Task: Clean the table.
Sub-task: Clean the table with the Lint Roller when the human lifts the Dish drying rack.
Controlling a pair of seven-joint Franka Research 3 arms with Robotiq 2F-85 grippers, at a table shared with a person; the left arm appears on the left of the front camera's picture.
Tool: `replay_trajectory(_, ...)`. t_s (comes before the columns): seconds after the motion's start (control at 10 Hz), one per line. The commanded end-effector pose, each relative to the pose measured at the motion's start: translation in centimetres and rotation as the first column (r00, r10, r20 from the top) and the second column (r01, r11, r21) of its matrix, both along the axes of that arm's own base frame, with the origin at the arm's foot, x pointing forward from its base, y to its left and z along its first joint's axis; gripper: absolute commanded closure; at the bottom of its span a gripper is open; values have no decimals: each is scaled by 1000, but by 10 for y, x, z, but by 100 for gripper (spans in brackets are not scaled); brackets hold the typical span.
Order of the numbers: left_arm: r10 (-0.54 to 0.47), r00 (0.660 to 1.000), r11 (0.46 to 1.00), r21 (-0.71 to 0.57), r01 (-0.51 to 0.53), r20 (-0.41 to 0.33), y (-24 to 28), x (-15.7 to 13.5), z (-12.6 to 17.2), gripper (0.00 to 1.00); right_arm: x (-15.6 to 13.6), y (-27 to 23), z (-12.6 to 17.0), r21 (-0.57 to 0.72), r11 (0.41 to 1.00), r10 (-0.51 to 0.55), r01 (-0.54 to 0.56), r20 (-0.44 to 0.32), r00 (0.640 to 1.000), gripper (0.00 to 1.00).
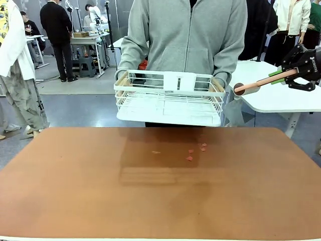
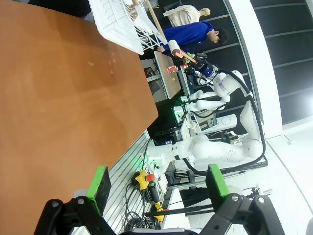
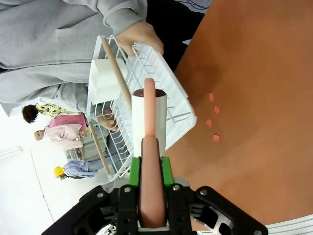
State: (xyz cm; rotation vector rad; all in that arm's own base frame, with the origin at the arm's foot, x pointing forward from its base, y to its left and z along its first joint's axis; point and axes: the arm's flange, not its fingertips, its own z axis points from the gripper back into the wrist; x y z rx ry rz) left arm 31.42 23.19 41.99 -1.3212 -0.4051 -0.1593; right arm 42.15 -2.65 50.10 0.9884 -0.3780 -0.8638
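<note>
Across the lower half of the front view lies the table, a wide terracotta top with a thin pale edge, matte and flat. Right of its middle, toward the far side, sits a loose cluster of small reddish scraps, with 1 paler scrap a little to their left. Beyond the far edge stands a person in a grey hooded top, holding a white wire rack in both hands, lifted clear of the tabletop.

At the upper right, the right gripper hangs above and beyond the table's far right corner. Its 2 fingers are clamped on the pink handle of a lint roller, whose white roll points toward the rack. The right wrist view confirms the grip: green pads press the handle from both sides. The left gripper is spread wide with nothing between its pads, near an edge of the table.

The table looks heavy and rigid, something to be worked on, not lifted, so there seems no reason to grasp it at all. Its matte surface should give a roller good traction. The scraps look thin, light and easily scattered, so the roll probably needs to come down flat on them and travel gently. The roller is best held on its handle, leaving the roll free to turn.
</note>
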Motion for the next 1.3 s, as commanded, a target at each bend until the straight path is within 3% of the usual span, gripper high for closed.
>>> replay_trajectory(0.0, -5, 1000, 1000, -3, 6, 11, 1, -5, 3, 0, -1, 0, 1, 1, 1000, -1, 1, 3, 1000, 100)
replay_trajectory(1.2, -5, 1000, 1000, -3, 6, 11, 1, -5, 3, 0, -1, 0, 1, 1, 1000, -1, 1, 3, 1000, 100)
